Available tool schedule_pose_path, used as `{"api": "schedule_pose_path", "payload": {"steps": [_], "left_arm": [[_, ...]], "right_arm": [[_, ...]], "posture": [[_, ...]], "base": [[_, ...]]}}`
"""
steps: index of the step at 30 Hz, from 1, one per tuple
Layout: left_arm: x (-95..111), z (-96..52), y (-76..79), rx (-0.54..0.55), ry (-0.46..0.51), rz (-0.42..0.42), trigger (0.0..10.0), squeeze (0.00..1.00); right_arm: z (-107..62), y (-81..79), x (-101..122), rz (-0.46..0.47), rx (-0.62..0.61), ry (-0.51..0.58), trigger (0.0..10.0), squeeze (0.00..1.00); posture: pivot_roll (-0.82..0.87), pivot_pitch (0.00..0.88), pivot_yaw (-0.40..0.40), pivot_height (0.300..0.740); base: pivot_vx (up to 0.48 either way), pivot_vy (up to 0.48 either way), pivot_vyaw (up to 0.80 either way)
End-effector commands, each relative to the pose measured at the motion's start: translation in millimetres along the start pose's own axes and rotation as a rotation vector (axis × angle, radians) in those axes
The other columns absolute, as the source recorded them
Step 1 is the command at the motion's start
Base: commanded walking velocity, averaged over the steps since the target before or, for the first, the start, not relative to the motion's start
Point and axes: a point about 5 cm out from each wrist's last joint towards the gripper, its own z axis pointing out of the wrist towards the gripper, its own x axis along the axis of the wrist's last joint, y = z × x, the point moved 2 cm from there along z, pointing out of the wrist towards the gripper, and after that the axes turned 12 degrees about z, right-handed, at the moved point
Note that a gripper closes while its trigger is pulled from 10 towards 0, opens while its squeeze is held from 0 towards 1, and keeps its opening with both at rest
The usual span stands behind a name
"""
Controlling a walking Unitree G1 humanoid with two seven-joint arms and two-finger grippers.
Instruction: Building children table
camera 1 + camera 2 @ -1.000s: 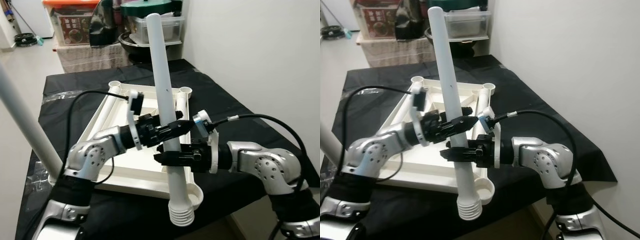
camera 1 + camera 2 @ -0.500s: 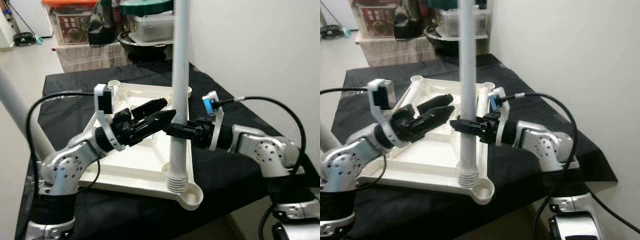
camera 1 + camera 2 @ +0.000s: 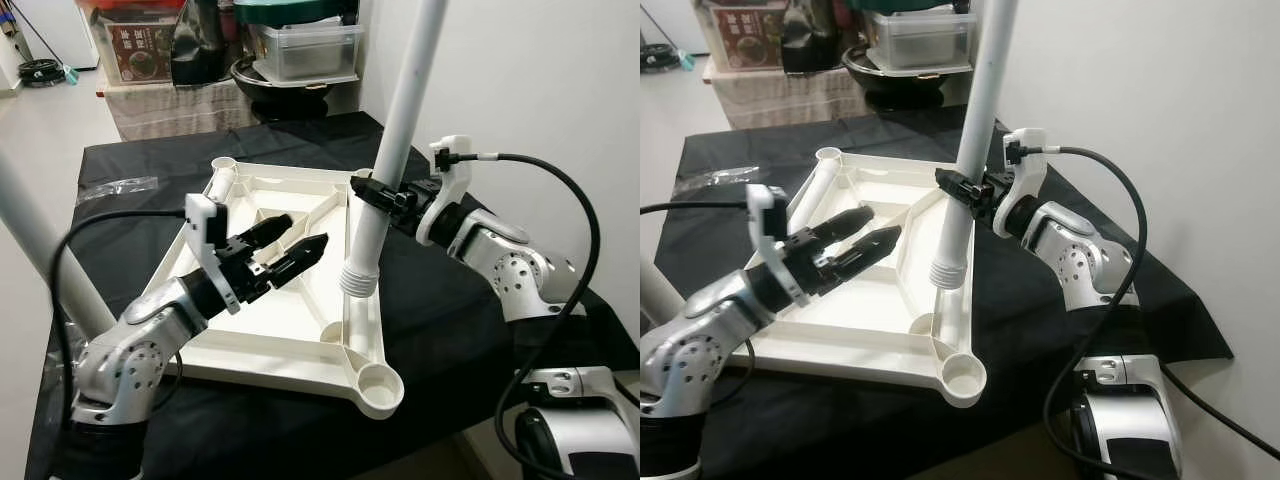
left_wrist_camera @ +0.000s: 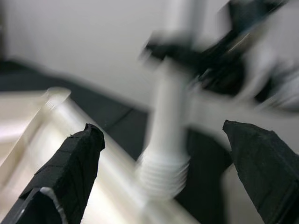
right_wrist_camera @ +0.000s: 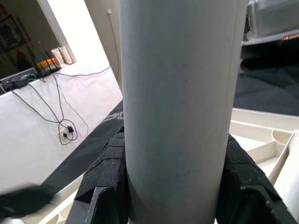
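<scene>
A white upside-down tabletop (image 3: 268,322) with round corner sockets lies on a table under a black cloth. My right gripper (image 3: 378,196) is shut on a long white table leg (image 3: 398,125), held tilted above the tabletop's right rail, its ribbed end (image 3: 357,280) pointing down. In the right wrist view the leg (image 5: 180,93) sits between both fingers (image 5: 106,186). My left gripper (image 3: 293,250) hovers open over the tabletop's middle, left of the leg's ribbed end (image 4: 163,175), with nothing between its fingers (image 4: 65,170).
Another white leg (image 3: 40,250) rises slanting at the left edge. The near corner socket (image 3: 373,383) sits by the table's front edge. Storage boxes (image 3: 300,45) and a dark pot stand behind the table. A white wall (image 3: 520,90) runs along the right.
The left gripper has let go of the leg and drawn back to the left. The right gripper has swung the leg farther right and back, tilting it and lifting its ribbed end.
</scene>
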Motion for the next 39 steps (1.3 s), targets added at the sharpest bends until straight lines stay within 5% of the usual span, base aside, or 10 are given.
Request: {"api": "schedule_pose_path", "payload": {"steps": [1,13,26,27,28,35,36,37,38,39], "left_arm": [[-18,6.6,-0.3,0.011,-0.093,0.05,10.0,0.0],[-32,24.4,8.3,-0.138,-0.15,0.044,10.0,0.0],[-50,28.6,12.7,-0.208,-0.204,0.059,9.6,0.0],[-52,28.2,14.2,-0.223,-0.213,0.059,5.4,0.0],[-54,27.3,16.0,-0.237,-0.22,0.055,10.0,0.0],[-56,25.5,21.9,-0.254,-0.197,0.014,10.0,0.0],[-56,25.8,22.4,-0.255,-0.185,0.015,4.3,0.0],[-55,26.3,21.8,-0.249,-0.17,0.016,1.1,0.0],[-54,27.0,20.3,-0.237,-0.16,0.012,0.0,0.0],[-54,27.0,20.3,-0.237,-0.16,0.012,0.0,0.0]], "right_arm": [[2.3,-24.3,9,-0.017,0.082,0.049,0.0,0.0],[18.0,-80.1,-30,-0.017,0.27,-0.03,0.0,0.0],[16.4,-103.0,-40,0.005,0.336,-0.057,0.0,0.0],[16.1,-102.4,-39,0.002,0.33,-0.055,0.0,0.0],[16.4,-100.7,-37,-0.001,0.32,-0.047,0.0,0.0],[17.9,-97.9,-29,0.006,0.297,-0.012,0.0,0.0],[18.0,-98.9,-29,0.008,0.299,-0.011,0.0,0.0],[18.1,-100.2,-29,0.012,0.302,-0.011,0.0,0.0],[17.9,-101.7,-29,0.013,0.307,-0.011,0.0,0.0],[17.9,-101.7,-29,0.013,0.307,-0.011,0.0,0.0]], "posture": [[-0.12,0.0,-0.026,0.74],[-0.14,0.0,-0.008,0.74],[-0.14,0.0,-0.004,0.74],[-0.14,0.0,-0.003,0.74],[-0.14,0.0,-0.002,0.74],[-0.14,0.0,-0.005,0.74],[-0.14,0.0,-0.006,0.74],[-0.14,0.0,-0.006,0.74],[-0.14,0.0,-0.006,0.74],[-0.14,0.0,-0.006,0.74]], "base": [[0.0,0.0,0.0],[0.0,0.0,0.0],[0.0,0.0,0.0],[0.0,0.0,0.0],[0.0,0.0,0.0],[0.0,0.0,0.0],[0.0,0.0,0.0],[0.0,0.0,0.0],[0.0,0.0,0.0],[0.0,0.0,0.0]]}}
